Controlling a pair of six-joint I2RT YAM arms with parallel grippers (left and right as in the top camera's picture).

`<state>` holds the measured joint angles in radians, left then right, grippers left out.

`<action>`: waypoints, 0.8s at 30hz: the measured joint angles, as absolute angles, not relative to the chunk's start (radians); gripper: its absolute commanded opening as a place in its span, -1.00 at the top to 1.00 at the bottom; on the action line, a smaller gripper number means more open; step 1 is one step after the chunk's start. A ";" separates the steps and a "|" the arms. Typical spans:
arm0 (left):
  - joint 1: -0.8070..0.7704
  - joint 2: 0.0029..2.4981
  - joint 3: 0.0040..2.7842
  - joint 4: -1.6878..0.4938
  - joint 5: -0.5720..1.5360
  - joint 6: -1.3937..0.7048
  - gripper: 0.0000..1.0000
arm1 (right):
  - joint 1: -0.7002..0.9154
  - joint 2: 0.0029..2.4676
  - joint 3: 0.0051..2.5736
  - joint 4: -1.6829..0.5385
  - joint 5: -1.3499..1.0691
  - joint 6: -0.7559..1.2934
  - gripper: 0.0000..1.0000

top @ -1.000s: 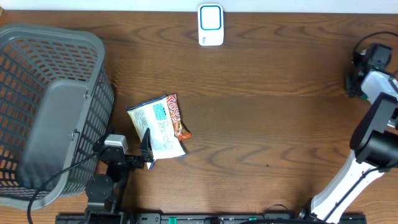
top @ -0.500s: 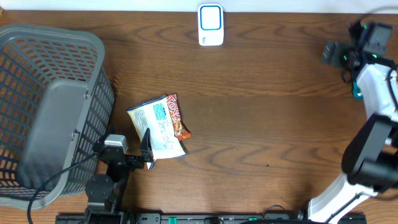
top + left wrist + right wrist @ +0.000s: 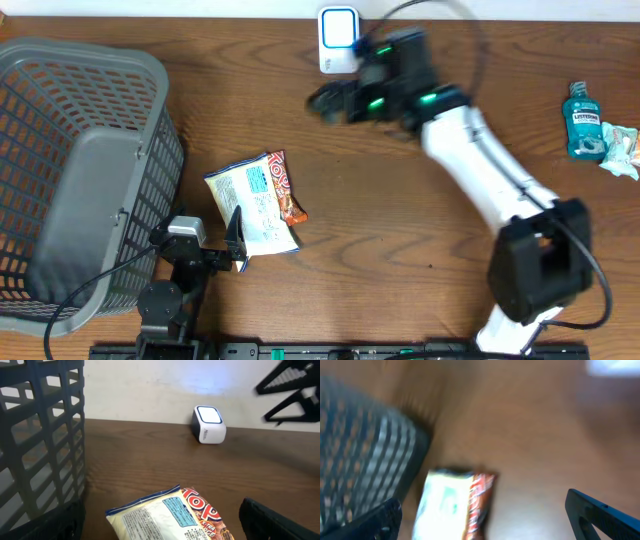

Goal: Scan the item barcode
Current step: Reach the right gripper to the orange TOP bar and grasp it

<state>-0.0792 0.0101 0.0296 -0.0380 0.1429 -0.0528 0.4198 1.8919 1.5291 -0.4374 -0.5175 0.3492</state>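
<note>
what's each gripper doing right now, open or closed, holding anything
left gripper: open, holding nothing; the snack packet lies on the table by its fingers.
right gripper: open, empty.

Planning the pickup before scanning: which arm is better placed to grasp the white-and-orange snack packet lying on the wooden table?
Left, probably. The left gripper hovers open above the table near the white-and-orange snack packet, while the right gripper, also open, hovers farther off beside the white-and-blue scanner.

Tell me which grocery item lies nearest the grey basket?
The white-and-orange snack packet beside the basket; the blue bottle and pale packet lie far right.
</note>
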 measured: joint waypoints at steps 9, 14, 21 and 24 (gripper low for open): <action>-0.079 0.010 0.030 -0.038 0.143 -0.053 -0.96 | 0.653 2.067 1.529 -0.456 -0.396 0.364 -0.41; -0.079 0.010 0.030 -0.038 0.143 -0.053 -0.96 | 0.686 2.175 1.525 -0.461 -0.321 0.358 -0.19; -0.079 0.010 0.030 -0.038 0.143 -0.052 -0.96 | 0.697 2.186 1.527 -0.491 -0.264 0.351 0.71; -0.079 0.010 0.030 -0.038 0.143 -0.052 -0.96 | 0.705 2.186 1.532 -0.542 -0.206 0.356 0.98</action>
